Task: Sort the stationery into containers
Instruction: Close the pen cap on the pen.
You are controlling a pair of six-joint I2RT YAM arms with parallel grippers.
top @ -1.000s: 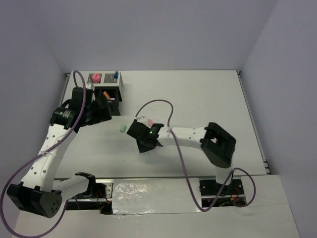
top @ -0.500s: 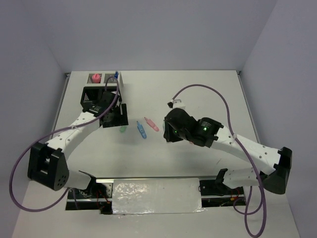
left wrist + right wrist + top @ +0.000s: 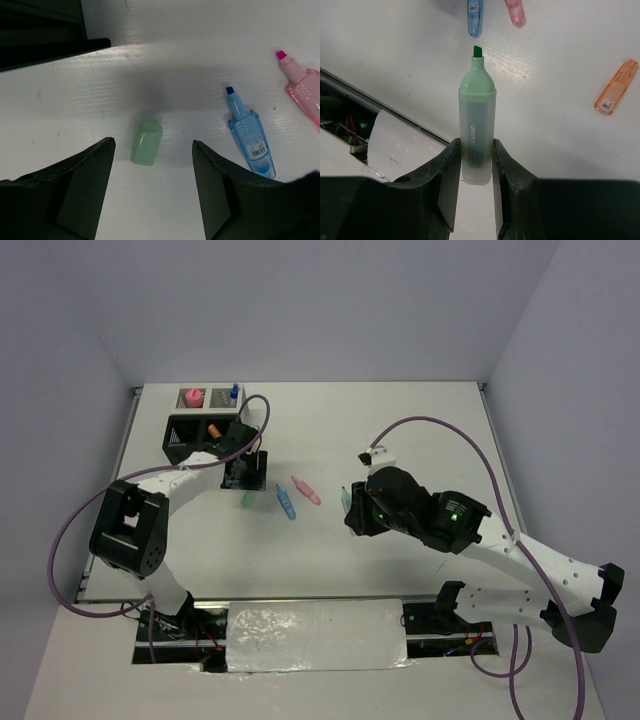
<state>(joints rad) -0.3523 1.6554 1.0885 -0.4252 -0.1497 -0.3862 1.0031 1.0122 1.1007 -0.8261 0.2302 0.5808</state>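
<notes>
The white table [image 3: 420, 430] carries the black organizer [image 3: 195, 425] at its far left corner. The right gripper [image 3: 476, 150] is clamped on a green marker [image 3: 477, 115], tip outward; its barrel lettering looks like "deli". The left gripper [image 3: 247, 475] hangs with jaws apart over a mint cap [image 3: 146, 144], which lies on the table near a blue marker [image 3: 250, 135] with a barcode sticker.

Your top view looks down from high at the near edge, taking in the whole table [image 3: 420, 420]. Your left wrist view hangs close over the tabletop, facing down. Your right wrist view looks from farther off, past its green marker [image 3: 477, 125]. All three share the blue marker [image 3: 286, 502] and pink marker [image 3: 307, 491].
</notes>
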